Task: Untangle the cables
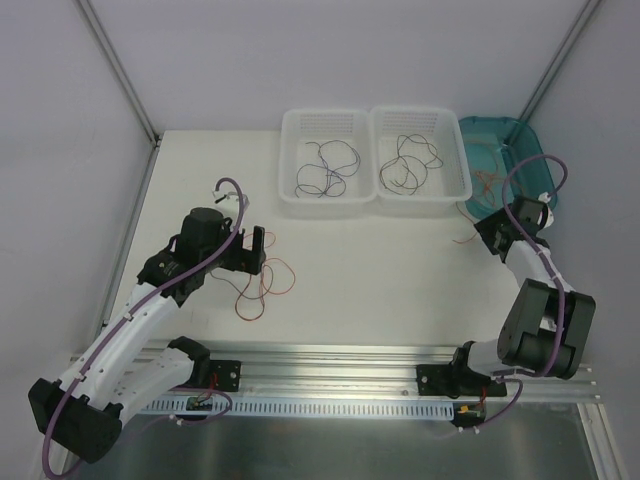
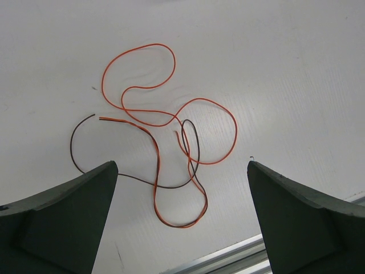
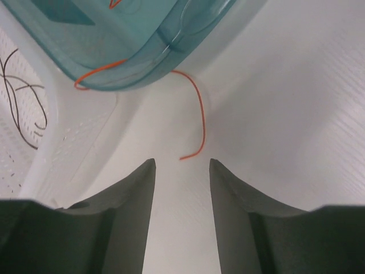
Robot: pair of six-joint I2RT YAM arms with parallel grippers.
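Field note: left gripper [image 2: 182, 165] gapes wide over the red-and-dark cable tangle [image 2: 165, 124] on the table [image 2: 296, 68]. The right gripper [image 3: 182, 162] is part-open and empty, with the red wire [image 3: 202, 114] trailing from the teal bin [image 3: 131, 51] just ahead of it. I risk pinching short and missing that hair-thin end.

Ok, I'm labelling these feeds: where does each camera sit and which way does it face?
Top external: fixed above and behind the arms, looking down on the table; both arms show, with left gripper and right gripper.
Left wrist: on the left arm, facing down past its two open fingers at the tangled cables.
Right wrist: on the right arm, facing past its fingers at an orange cable running out from the teal bin.
Shared: top and left wrist show the tangled cables; top and right wrist the teal bin.
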